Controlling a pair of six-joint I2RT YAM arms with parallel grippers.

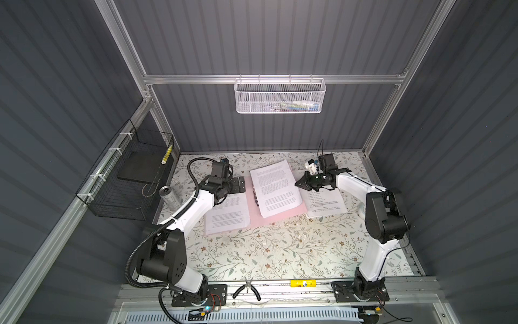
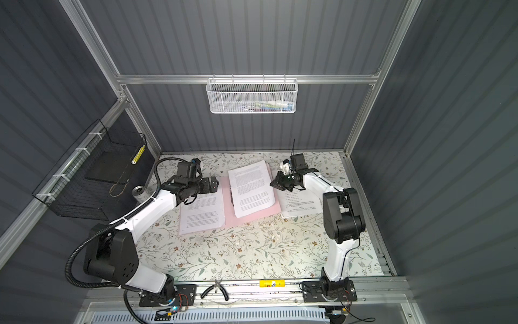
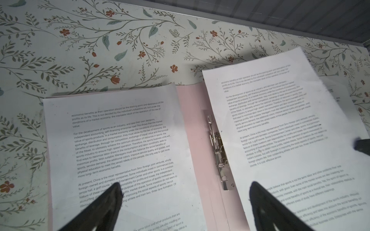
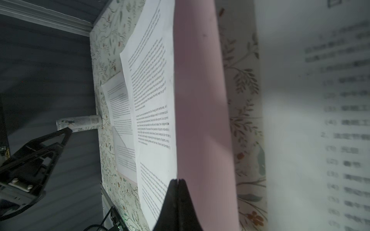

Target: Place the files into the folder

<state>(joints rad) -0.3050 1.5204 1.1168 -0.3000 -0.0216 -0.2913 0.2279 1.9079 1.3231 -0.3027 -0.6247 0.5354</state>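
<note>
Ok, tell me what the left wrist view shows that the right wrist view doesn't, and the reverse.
Left wrist only: the metal clip along the fold of the folder.
Right wrist only: the can standing at the table's edge.
Both: the pink folder lying open, the left-leaf sheet on it, the right-leaf sheet raised over it, and the floral table cover beneath.

You are viewing the right gripper (image 4: 177, 183) with its jaws pressing together at the edge of a printed sheet (image 4: 152, 96). That sheet is raised over the pink folder (image 4: 200, 100). A second sheet (image 4: 296, 120) is showing blurred nearby.
</note>
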